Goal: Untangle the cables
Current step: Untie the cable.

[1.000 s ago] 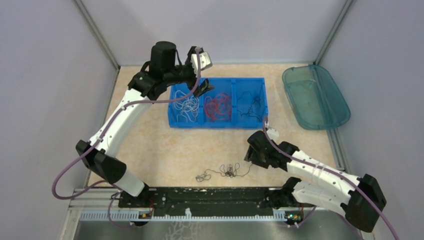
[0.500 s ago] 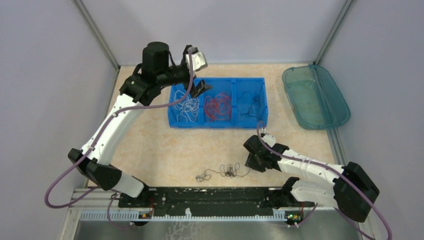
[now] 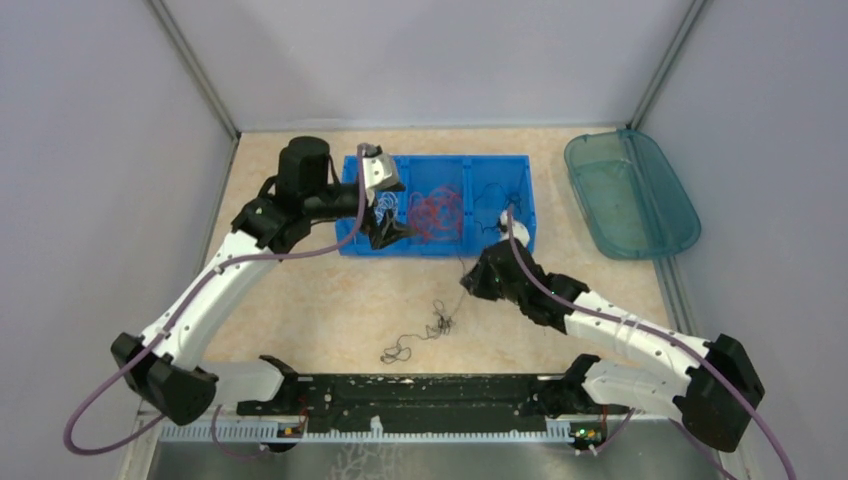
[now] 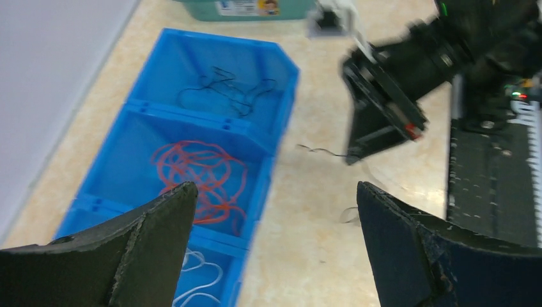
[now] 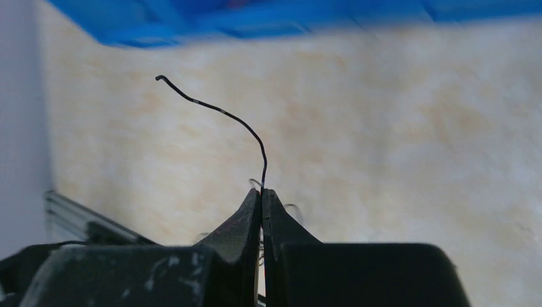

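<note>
Right wrist shows black cable pinched in right pincer.

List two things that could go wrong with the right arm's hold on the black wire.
1. The right fingers pinch the wire at their very tips, so it may slip out.
2. The wire runs down into the tangle on the table, so a pull may tighten the knot or drag the whole clump.
</note>
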